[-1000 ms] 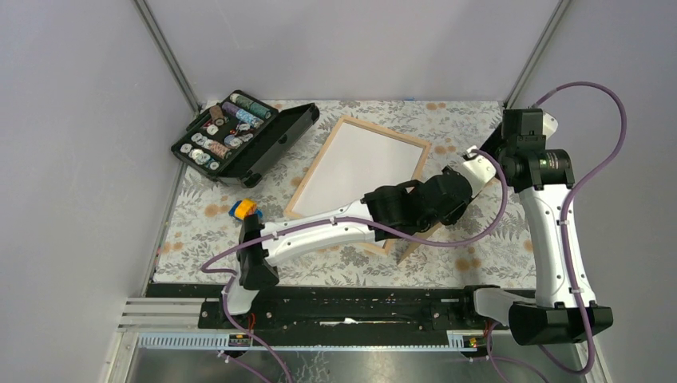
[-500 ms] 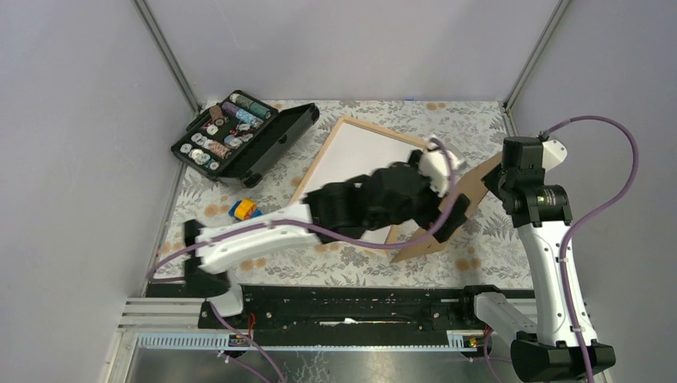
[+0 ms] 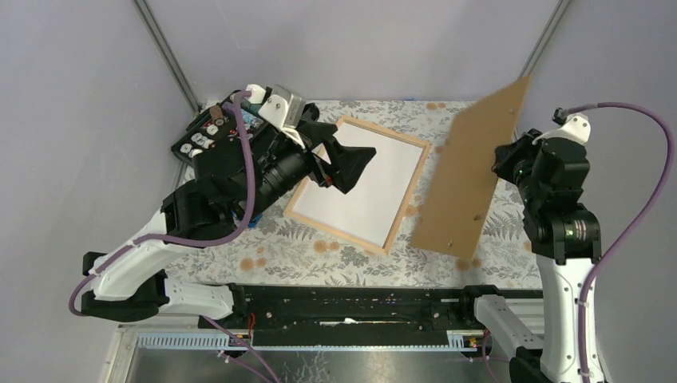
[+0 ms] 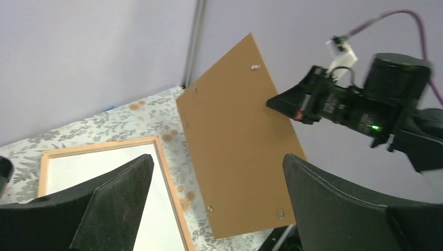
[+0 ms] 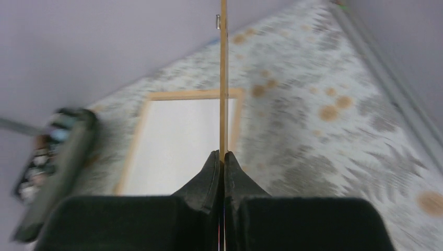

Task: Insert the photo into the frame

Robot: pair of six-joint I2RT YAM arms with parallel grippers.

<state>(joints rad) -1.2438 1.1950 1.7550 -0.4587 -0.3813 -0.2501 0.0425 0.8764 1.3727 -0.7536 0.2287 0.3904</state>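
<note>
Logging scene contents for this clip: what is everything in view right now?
frame: one, pale wood with a white centre, flat on the cloth, mid-table.
board: one, brown, tilted up on edge, right of the frame.
case: one, black, open, far left corner, partly hidden by the left arm.
cloth: one, grey floral with brown spots, over the table.
left end effector: one, black, open, above the frame's far left part.
right end effector: one, black, shut on the board's edge.

The grey leaf-patterned surface [image 3: 319,257] carries a pale wooden rectangular frame [image 3: 379,191], lying flat, white inside. An open black plastic case [image 3: 197,147] lies just left of that frame.
</note>
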